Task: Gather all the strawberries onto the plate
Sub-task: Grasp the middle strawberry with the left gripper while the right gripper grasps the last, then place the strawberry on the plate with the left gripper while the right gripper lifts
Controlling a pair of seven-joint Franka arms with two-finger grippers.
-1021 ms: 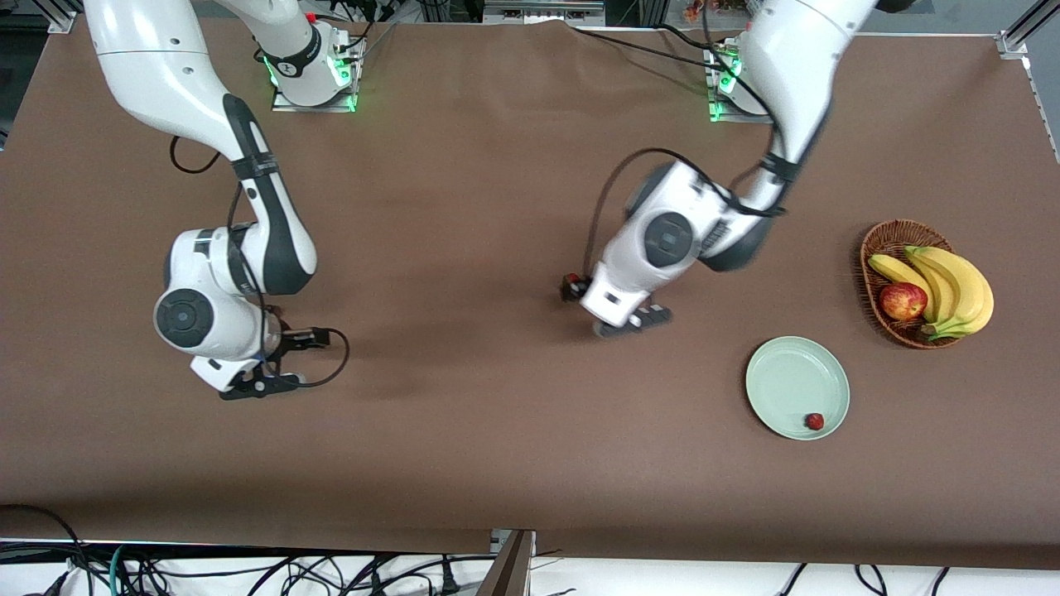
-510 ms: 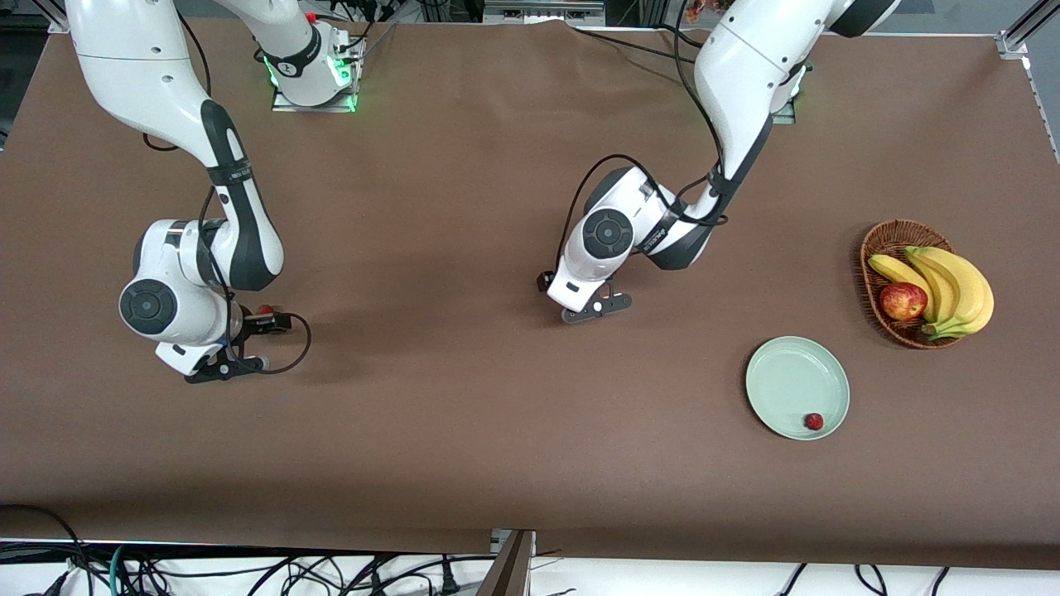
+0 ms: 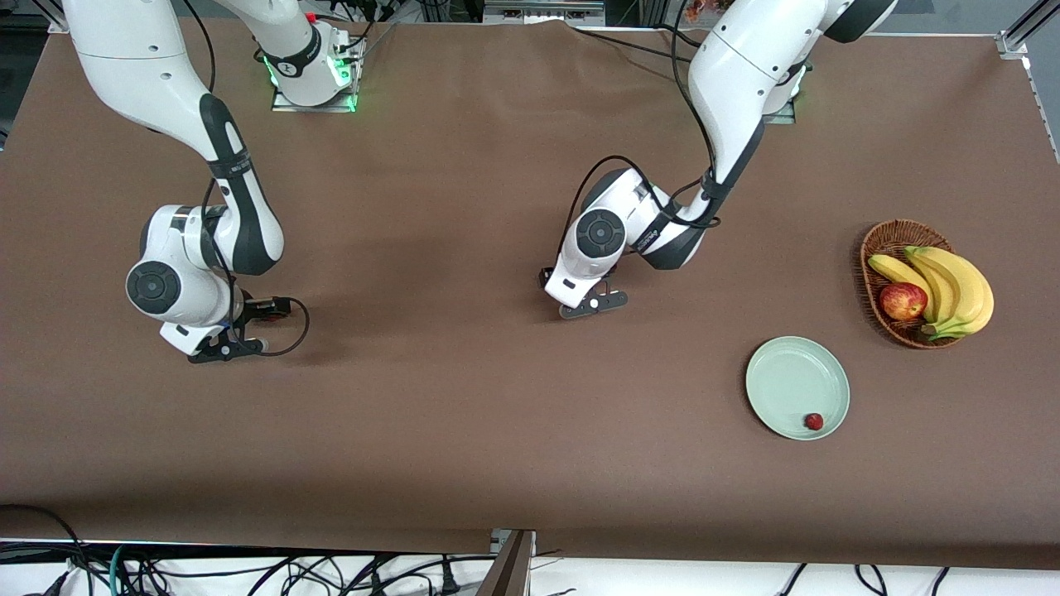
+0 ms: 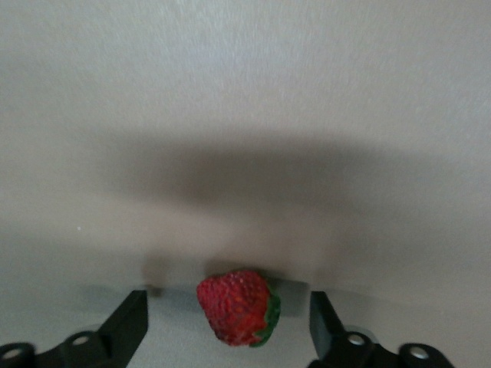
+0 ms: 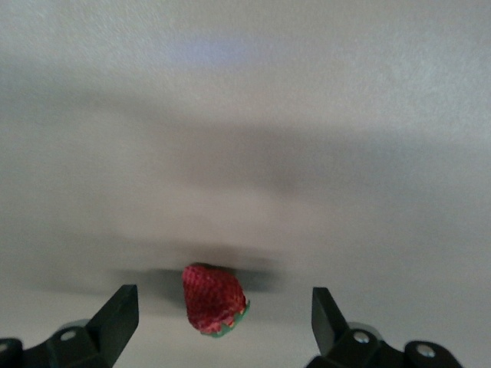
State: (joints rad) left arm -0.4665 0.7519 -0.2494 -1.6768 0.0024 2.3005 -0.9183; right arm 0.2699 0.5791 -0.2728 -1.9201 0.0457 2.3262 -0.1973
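Front view is showing one strawberry [image 3: 815, 421] lying inside the mint-green plate [image 3: 782, 372], toward the left arm's end of the table [image 3: 464, 430]. Left gripper [image 4: 229, 337] is hanging low near mid-table, fingers [image 4: 126, 322] spread wide, a second strawberry [image 4: 236, 307] sitting between them untouched. Right gripper [image 5: 222, 326] is hanging toward the right arm's end, fingers [image 5: 115, 316] wide, a third strawberry [image 5: 213, 299] resting between them

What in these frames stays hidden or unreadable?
- Front view: the two strawberries still on the table are hidden under the left tool and right tool.
- Left wrist view: rear parts of the fingers around its strawberry cut off by the edge.
- Right wrist view: the same for the fingers around its strawberry.
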